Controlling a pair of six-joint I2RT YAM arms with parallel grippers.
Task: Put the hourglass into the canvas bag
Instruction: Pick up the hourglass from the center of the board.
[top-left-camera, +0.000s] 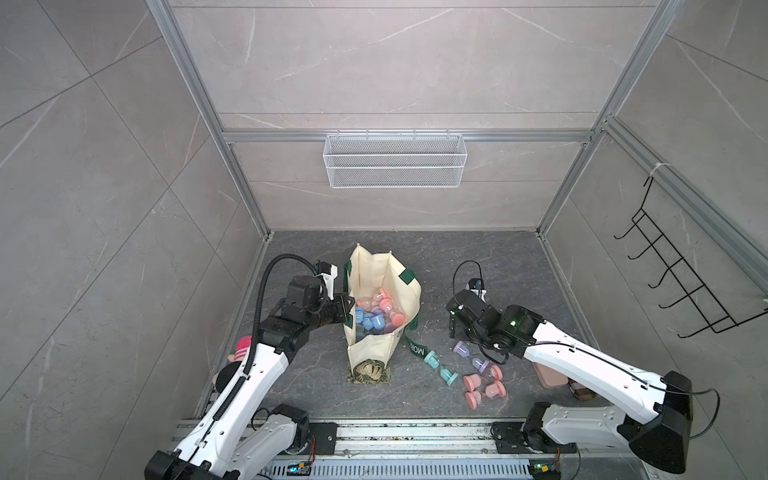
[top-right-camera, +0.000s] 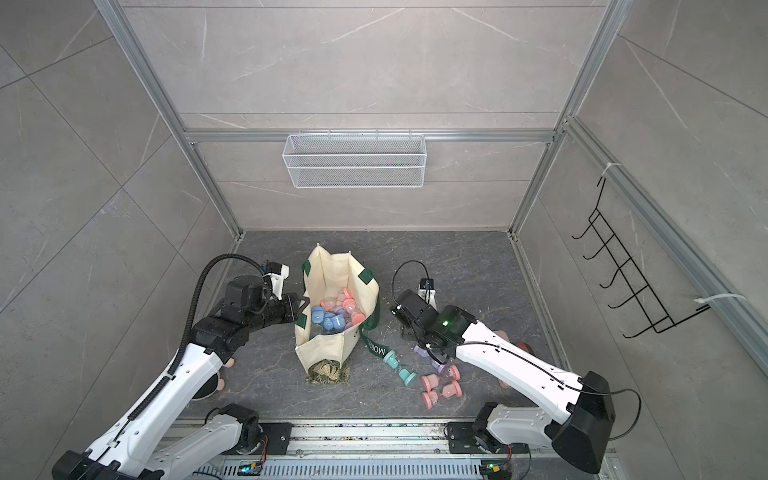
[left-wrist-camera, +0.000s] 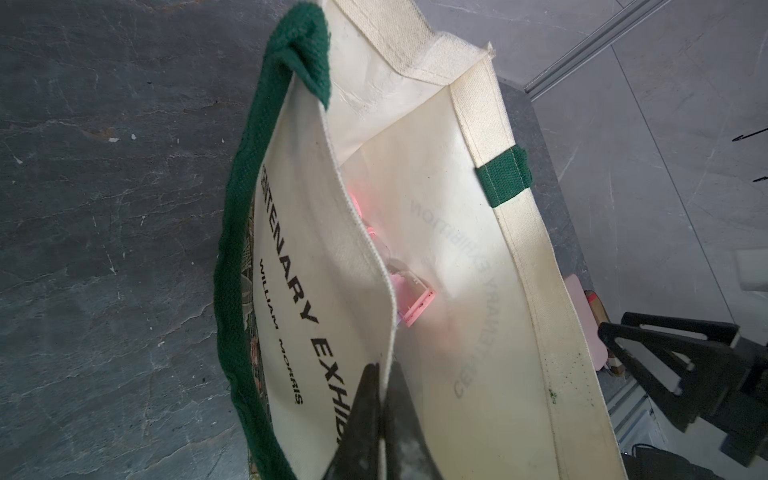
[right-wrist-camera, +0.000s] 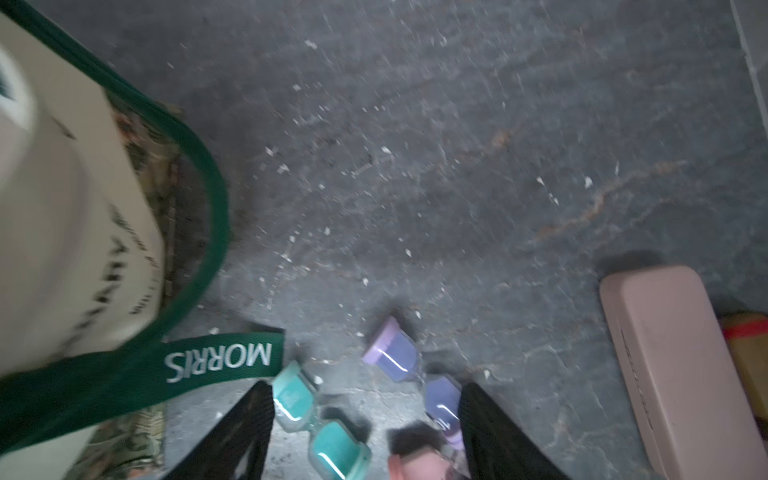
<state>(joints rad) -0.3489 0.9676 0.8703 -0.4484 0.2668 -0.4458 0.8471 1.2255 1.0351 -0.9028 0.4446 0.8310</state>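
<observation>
The cream canvas bag (top-left-camera: 399, 286) (top-right-camera: 328, 270) stands open mid-floor with several pink, blue and purple hourglasses inside. My left gripper (top-left-camera: 347, 309) (left-wrist-camera: 382, 368) is shut on the bag's (left-wrist-camera: 457, 249) left rim, and a pink hourglass (left-wrist-camera: 413, 307) shows inside past it. My right gripper (top-left-camera: 454, 330) (right-wrist-camera: 365, 388) hangs open above the floor to the right of the bag. Below its jaws lie a teal hourglass (right-wrist-camera: 318, 428) (top-left-camera: 440, 366), a purple hourglass (right-wrist-camera: 395, 359) (top-left-camera: 462, 348) and pink hourglasses (top-left-camera: 484, 384); none is held. The green tag (right-wrist-camera: 220, 359) trails beside the teal one.
A flat pink case (right-wrist-camera: 673, 365) (top-left-camera: 550, 376) lies right of the hourglasses, under my right arm. A white mesh basket (top-left-camera: 395, 160) hangs on the back wall and a black hook rack (top-left-camera: 681, 270) on the right wall. Plush items (top-left-camera: 243, 349) sit behind my left arm.
</observation>
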